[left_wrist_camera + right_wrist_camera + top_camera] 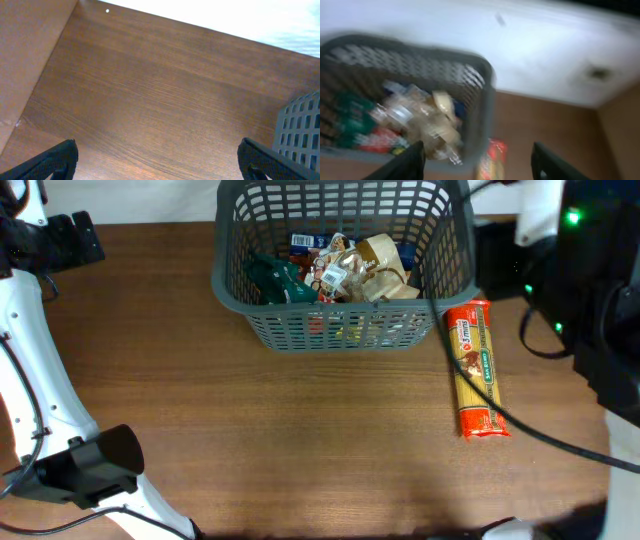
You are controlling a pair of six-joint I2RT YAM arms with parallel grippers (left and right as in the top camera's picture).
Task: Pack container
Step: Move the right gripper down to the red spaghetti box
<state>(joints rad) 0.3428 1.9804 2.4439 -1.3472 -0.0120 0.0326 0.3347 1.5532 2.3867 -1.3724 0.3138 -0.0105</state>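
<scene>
The dark grey basket [340, 330] stands at the back middle of the table. It holds a green packet [275, 277], clear and gold packets [365, 270] and other groceries. A long red and yellow spaghetti packet [478, 370] lies on the table just right of the basket. My right gripper [477, 152] is open and empty, above and behind the basket's right rim [482, 100], with the spaghetti packet [492, 155] below it; this view is blurred. My left gripper [157, 150] is open and empty over bare table, with a basket corner [300, 130] at its right.
A black cable [520, 420] runs over the table from the basket's right side across the spaghetti packet to the right edge. The left arm's white links [40, 400] stand along the left side. The right arm's dark body [590, 280] fills the back right corner.
</scene>
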